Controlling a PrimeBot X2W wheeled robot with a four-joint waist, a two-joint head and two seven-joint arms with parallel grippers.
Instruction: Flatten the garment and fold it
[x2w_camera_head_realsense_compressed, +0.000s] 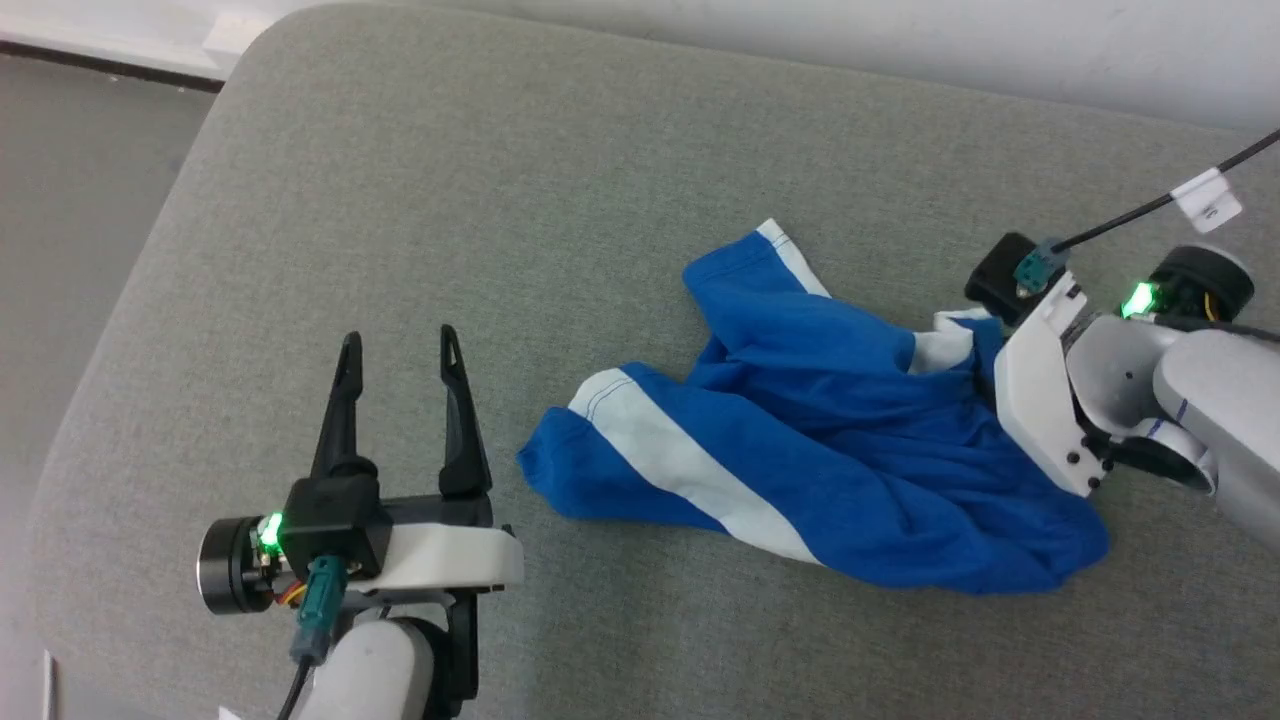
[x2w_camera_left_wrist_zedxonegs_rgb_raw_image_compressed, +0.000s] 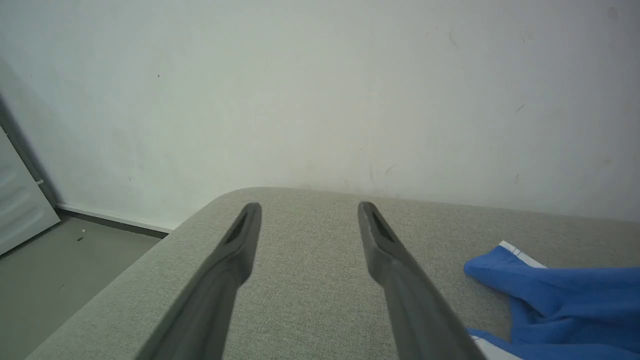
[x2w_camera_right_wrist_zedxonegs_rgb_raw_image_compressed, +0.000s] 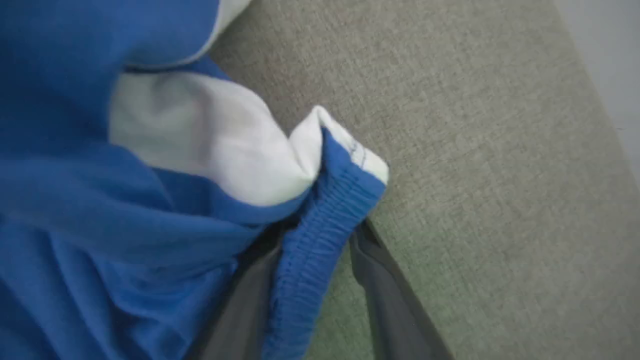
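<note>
Shorts (x2w_camera_head_realsense_compressed: 820, 440): soft matt knit cloth, waistband (x2w_camera_right_wrist_zedxonegs_rgb_raw_image_compressed: 320, 250) ribbed elastic. Cushion (x2w_camera_head_realsense_compressed: 500, 180): coarse woven fabric, matt. Fingers (x2w_camera_left_wrist_zedxonegs_rgb_raw_image_compressed: 400, 280): dark matt plastic. Shell (x2w_camera_head_realsense_compressed: 450, 555): white semi-gloss plastic. Wall (x2w_camera_left_wrist_zedxonegs_rgb_raw_image_compressed: 320, 90): smooth matt paint w/ faint scuffs.

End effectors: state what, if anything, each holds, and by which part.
Nothing clamped: right end effector is open, fingers straddling the garment's elastic waistband; left end effector open, empty.
</note>
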